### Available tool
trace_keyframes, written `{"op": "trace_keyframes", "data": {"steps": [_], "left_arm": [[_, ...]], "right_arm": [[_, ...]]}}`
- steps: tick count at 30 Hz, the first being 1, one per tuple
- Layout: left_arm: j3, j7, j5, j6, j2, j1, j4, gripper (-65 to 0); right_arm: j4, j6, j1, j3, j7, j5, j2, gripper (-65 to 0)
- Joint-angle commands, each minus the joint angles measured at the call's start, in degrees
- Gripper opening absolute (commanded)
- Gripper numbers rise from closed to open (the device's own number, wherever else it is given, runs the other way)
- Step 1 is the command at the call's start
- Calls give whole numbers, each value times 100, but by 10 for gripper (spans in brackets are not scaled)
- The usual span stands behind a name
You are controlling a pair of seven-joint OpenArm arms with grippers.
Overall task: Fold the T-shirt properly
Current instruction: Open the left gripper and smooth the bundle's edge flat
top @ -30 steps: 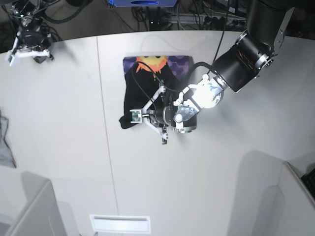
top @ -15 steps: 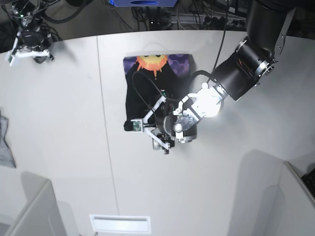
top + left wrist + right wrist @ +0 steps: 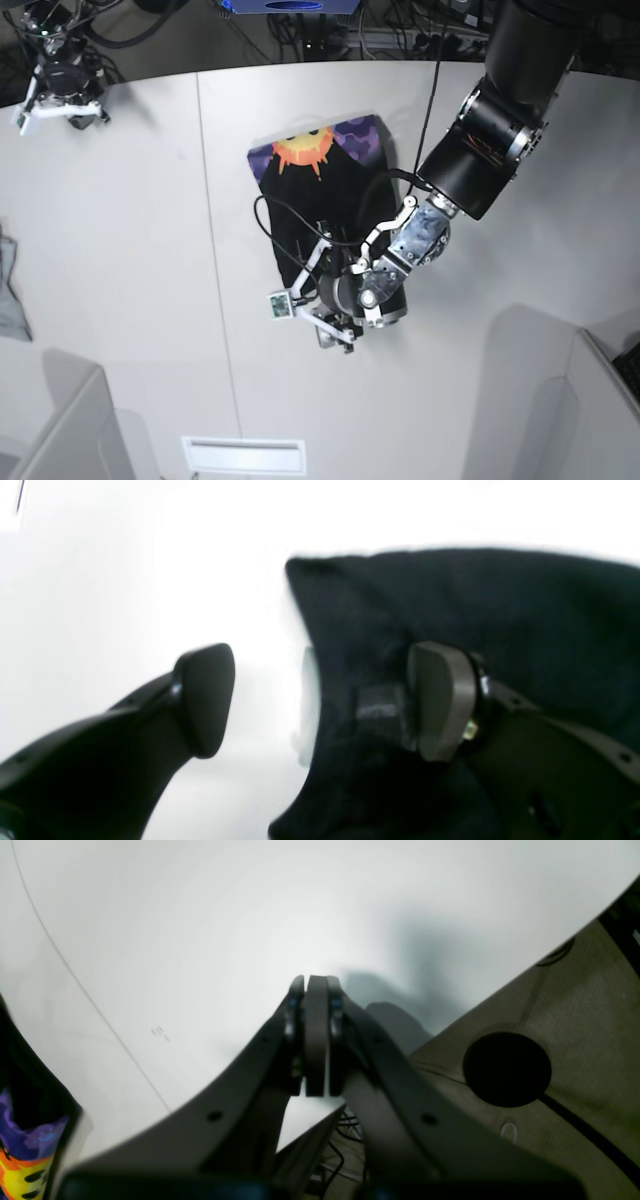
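Left fingers [image 3: 440,700] spread wide — T-shirt [image 3: 500,630] hem under the right-hand one; right fingers [image 3: 316,1035] pressed together, holding nothing.

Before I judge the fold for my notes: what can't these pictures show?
- T-shirt near edge: base view, hidden under the left pincer.
- T-shirt folds: left wrist view, blurred, cut off at right.
- Sun print: right wrist view, only a corner at the bottom left edge.
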Motion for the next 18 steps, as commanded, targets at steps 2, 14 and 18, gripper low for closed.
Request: {"op": "trace_keyframes", "data": {"steps": [2,14,18], "left_arm": [[-70,-61,-30,-17,112,-172,132,-138],[-2144,1407,-22,36,-380,1138,3253,-650],[-2505,1503,-13,599,-899,1701,3385,-650]], "right_arm": [[90,47,-20,14,99,30,66,-650],[81,47,-55,14,90,30,321,-650],[81,47,-55,14,90,48,321,-650]]}}
